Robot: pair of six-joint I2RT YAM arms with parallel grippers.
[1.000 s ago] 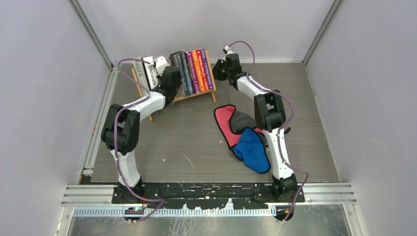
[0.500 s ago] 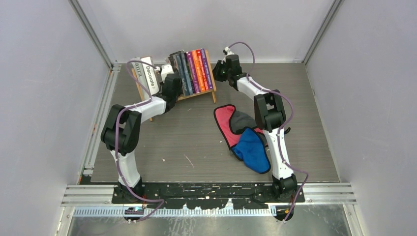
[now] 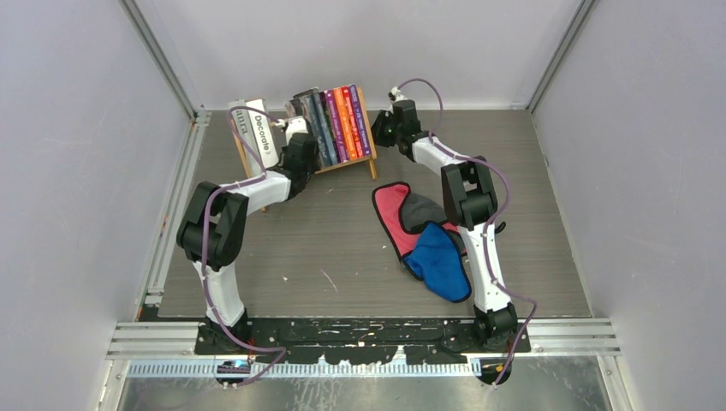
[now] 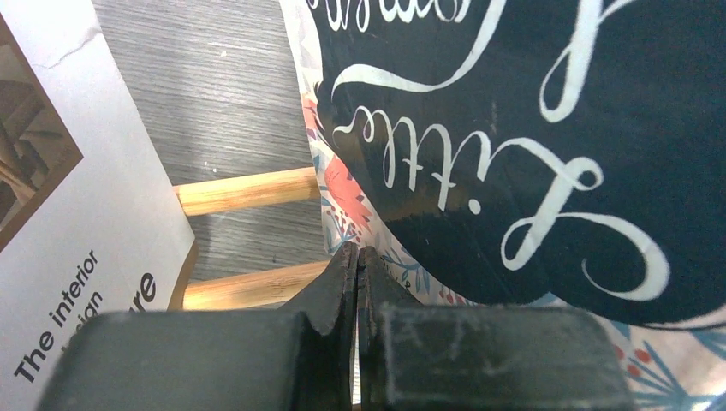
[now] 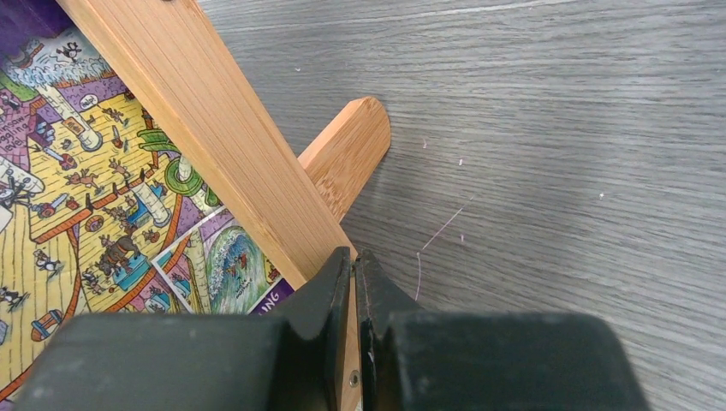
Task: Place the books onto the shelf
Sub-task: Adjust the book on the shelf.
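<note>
Over the last second the white-and-brown "Decorate" book (image 3: 263,139) and the grey book (image 3: 244,116) behind it have swung toward the left end of the shelf (image 3: 347,164), and the left gripper (image 3: 295,128) has slid down into the gap they left, while the right gripper (image 3: 377,128) has edged closer to the rack's right end. Both sets of jaws are pressed fully together with nothing held. The left one seems to work as a wedge, keeping the two big books apart from the floral paperback (image 4: 514,171) beside it, with bare slats (image 4: 248,190) showing between. The right one rests its tips against the wooden end piece (image 5: 214,128), probably to brace the rack so it cannot slide. All the books look to be on the shelf already: the row of paperbacks (image 3: 338,124) stands tight at the right, spines up — purple, orange, dark. The big pair leans loosely at the left, and a purple book (image 5: 103,197) with a cartoon cover lies against the end piece. The cloth pieces (image 3: 424,235) lie overlapping in a heap on the table (image 3: 325,248).
</note>
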